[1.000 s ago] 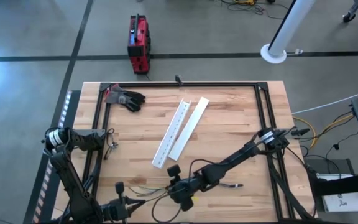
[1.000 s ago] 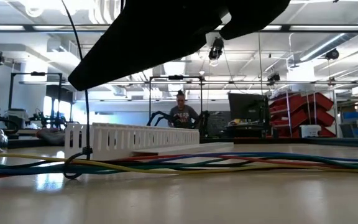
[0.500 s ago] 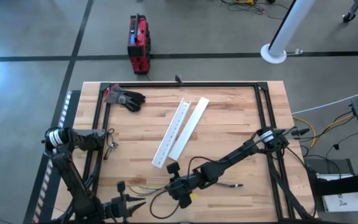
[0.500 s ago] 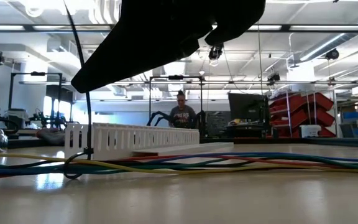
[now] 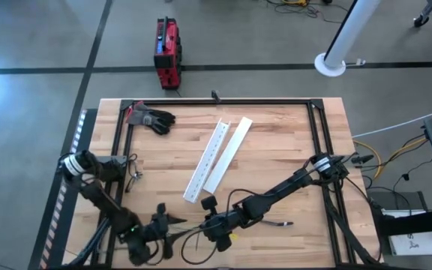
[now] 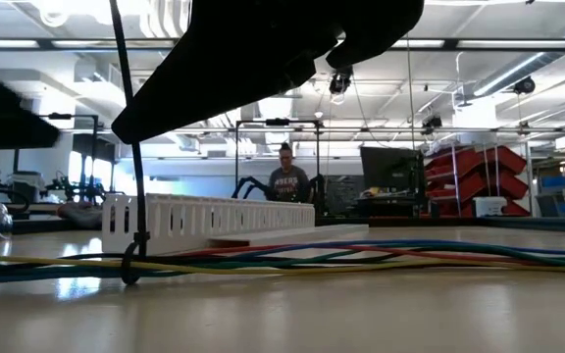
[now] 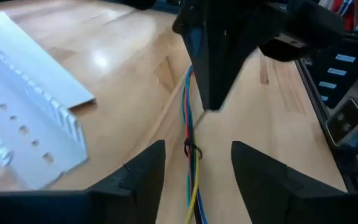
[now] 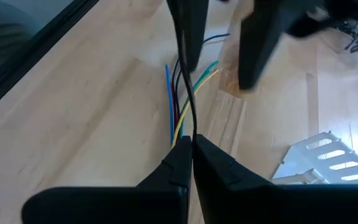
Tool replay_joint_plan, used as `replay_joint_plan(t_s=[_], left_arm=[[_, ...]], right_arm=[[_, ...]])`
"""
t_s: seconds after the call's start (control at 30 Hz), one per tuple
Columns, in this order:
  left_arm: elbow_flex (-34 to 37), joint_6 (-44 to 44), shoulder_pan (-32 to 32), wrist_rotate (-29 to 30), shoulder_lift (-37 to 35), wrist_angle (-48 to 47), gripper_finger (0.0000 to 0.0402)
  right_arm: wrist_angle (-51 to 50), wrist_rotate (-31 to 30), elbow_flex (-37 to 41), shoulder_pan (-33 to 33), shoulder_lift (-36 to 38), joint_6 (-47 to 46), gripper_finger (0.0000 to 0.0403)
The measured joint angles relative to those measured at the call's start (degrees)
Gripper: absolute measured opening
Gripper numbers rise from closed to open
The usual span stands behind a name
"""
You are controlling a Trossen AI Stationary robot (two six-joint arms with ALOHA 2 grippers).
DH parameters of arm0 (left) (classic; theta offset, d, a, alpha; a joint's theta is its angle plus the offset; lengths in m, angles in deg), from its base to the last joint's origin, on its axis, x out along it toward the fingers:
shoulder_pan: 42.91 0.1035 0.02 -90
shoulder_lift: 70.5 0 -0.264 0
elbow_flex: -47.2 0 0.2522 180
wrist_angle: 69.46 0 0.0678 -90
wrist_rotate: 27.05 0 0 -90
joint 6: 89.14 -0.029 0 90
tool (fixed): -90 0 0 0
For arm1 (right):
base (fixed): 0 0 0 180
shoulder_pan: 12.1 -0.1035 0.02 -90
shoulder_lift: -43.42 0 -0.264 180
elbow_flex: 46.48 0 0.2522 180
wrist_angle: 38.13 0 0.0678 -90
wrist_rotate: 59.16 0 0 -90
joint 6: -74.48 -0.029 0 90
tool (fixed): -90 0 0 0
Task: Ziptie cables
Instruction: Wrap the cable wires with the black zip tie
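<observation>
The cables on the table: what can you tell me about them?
The cables are a few thin flexible wires, blue, green, red and yellow, lying side by side along the wooden table near its front edge. A thin dark tie loops around them. The right gripper is shut on its strand; the open left gripper is above the bundle.
</observation>
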Motion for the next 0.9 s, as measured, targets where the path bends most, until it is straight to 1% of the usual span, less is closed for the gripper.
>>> replay_joint_plan(t_s=[0.1,0.23,0.27,0.37,0.43,0.67,0.9], left_arm=[[1.5,-5.2,2.6,-1.4,0.0,6.1,0.0182],[1.7,-8.2,4.9,-3.1,0.0,6.3,0.0183],[1.7,-8.7,5.5,-4.9,0.0,6.3,0.0181],[1.7,-10.3,7.4,-13.2,0.0,6.3,0.0172],[1.0,-11.1,8.6,-16.1,1.0,6.5,0.0165],[-1.6,-12.8,11.3,-16.2,6.1,6.4,0.0137],[-3.4,-12.8,12.2,-15.8,9.5,6.9,0.0107]], right_arm=[[0.0,0.0,0.0,0.0,0.0,0.1,0.0001],[0.0,0.0,0.0,0.0,0.0,0.1,0.0001],[0.0,0.0,0.0,0.0,0.0,0.1,0.0001],[0.0,0.0,0.0,0.0,0.0,0.2,0.0000],[0.0,0.0,0.0,0.0,0.0,0.1,0.0000],[0.0,0.0,0.0,0.0,0.0,0.1,0.0000],[0.0,0.0,0.0,0.0,0.0,0.4,0.0000]])
